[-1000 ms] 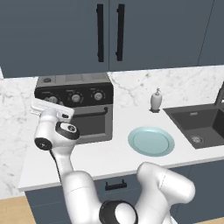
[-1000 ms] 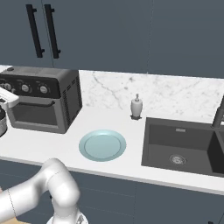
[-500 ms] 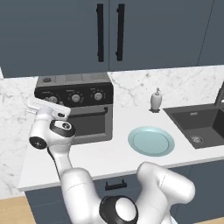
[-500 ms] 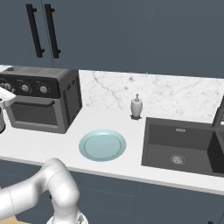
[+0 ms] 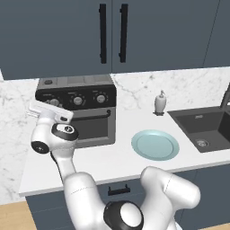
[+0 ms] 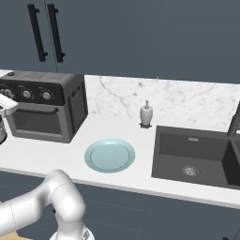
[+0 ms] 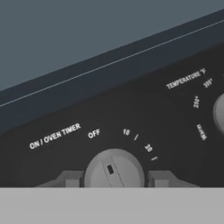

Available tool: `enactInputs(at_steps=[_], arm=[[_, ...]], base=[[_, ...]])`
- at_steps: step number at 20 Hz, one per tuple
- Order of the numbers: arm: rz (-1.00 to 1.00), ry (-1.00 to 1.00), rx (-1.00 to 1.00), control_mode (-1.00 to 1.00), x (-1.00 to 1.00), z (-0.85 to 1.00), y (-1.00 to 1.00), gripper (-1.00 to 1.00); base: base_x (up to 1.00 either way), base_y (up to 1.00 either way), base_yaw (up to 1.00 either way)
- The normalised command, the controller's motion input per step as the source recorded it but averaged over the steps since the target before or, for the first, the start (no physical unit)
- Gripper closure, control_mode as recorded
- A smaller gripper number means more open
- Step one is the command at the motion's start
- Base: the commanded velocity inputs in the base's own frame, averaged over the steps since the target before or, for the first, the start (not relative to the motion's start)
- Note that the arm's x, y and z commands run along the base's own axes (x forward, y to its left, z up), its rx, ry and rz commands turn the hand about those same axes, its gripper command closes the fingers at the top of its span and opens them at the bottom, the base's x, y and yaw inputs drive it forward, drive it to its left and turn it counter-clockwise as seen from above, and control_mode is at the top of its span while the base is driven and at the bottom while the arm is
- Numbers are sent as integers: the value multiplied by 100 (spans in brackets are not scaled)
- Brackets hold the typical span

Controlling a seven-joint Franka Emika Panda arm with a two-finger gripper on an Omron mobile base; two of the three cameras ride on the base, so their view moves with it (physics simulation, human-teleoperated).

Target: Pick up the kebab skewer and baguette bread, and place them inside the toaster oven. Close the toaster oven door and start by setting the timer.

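The toaster oven (image 5: 76, 112) (image 6: 47, 110) stands at the left of the counter with its door (image 5: 92, 128) (image 6: 35, 123) shut. My gripper (image 5: 53, 106) (image 7: 114, 178) is pressed up to the left end of the black control panel. In the hand view the round timer knob (image 7: 113, 168), labelled ON / OVEN TIMER, sits between my two fingertips (image 7: 72, 178), which hug its sides. Its pointer mark stands just right of OFF. The temperature knob (image 7: 218, 113) shows at the right edge. The kebab skewer and the baguette bread are hidden.
A teal plate (image 5: 155, 144) (image 6: 109, 155) lies on the white counter right of the oven. A soap dispenser (image 5: 160, 102) (image 6: 146, 114) stands by the marble backsplash. A dark sink (image 5: 204, 130) (image 6: 197, 157) fills the right end. Dark wall cabinets hang above.
The hand has shifted a little left and closer to the oven's control panel, and the jaws have narrowed around the timer knob. Nothing else has moved.
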Motion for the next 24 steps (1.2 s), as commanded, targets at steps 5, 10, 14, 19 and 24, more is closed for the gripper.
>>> enactInputs(at_steps=[5, 10, 14, 19, 24], arm=[[-18, 0, 14, -100, -51, 55, 7, 100], [-18, 0, 13, -100, -34, 58, 6, 100], [-20, 0, 13, -100, -32, 61, 12, 100], [-22, 0, 19, -100, -34, 59, 8, 100], [-18, 0, 26, -100, -18, 53, 0, 100]], base=[[0, 0, 0], [0, 0, 0], [0, 0, 0], [0, 0, 0], [0, 0, 0]])
